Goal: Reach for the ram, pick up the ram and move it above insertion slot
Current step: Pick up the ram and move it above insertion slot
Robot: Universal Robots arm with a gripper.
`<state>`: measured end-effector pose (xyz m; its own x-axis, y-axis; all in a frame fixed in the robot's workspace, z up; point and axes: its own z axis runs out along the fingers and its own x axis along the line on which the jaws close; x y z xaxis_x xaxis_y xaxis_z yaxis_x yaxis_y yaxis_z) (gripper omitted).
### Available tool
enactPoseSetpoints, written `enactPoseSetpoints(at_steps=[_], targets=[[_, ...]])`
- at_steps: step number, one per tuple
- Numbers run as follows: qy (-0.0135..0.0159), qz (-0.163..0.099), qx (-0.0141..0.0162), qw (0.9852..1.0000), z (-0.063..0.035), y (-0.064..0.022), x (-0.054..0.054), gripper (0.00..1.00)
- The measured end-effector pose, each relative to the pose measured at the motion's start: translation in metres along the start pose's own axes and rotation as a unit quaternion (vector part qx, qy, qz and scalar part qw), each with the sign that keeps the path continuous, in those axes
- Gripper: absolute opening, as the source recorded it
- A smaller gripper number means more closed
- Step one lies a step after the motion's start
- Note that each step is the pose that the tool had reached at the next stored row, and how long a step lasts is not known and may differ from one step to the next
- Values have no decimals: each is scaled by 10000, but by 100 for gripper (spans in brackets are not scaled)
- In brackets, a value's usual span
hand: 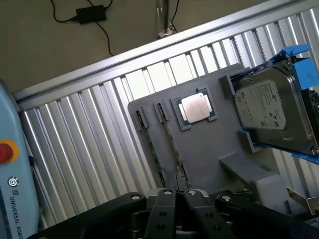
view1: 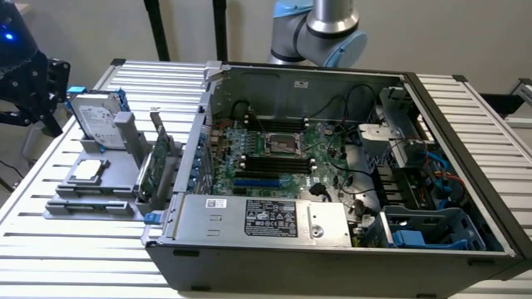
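"UNIVERSAL ROBO…" on light-blue casing (hand: 15, 209); hard drive label (hand: 269, 107) and power supply label (view1: 272, 222) print illegible.

The black claw (hand: 179, 195), cropped at the frame's edge, covers the slim green ram stick's (hand: 172, 144) near end. The silver white-labelled hard drive (hand: 269, 109) is cropped too.

The gripper (hand: 178, 192) hung over one end of a grey holder (hand: 209, 149) on the slatted table (hand: 84, 144). Two rams (hand: 173, 149) stood on edge in the holder's slots, side by side, running from the gripper's end to the opposite edge. Just beside their far ends a CPU (hand: 195, 107) lay in a square recess. A drive (hand: 271, 112) in a blue bracket (hand: 294, 52) stood tilted along the holder's other side. Past the table's edge, on the floor, lay a black adapter (hand: 90, 12).
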<state>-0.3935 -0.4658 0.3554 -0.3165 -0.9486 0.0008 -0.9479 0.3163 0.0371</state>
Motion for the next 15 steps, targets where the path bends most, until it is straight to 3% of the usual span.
enactPoseSetpoints(at_steps=[4,8,12,15], targets=[[11,-359,6,9994,13,0,0,11],[23,-721,13,9974,31,-1,0,11],[34,-1087,20,9941,54,-2,0,11],[43,-1357,23,9907,74,-2,0,11]])
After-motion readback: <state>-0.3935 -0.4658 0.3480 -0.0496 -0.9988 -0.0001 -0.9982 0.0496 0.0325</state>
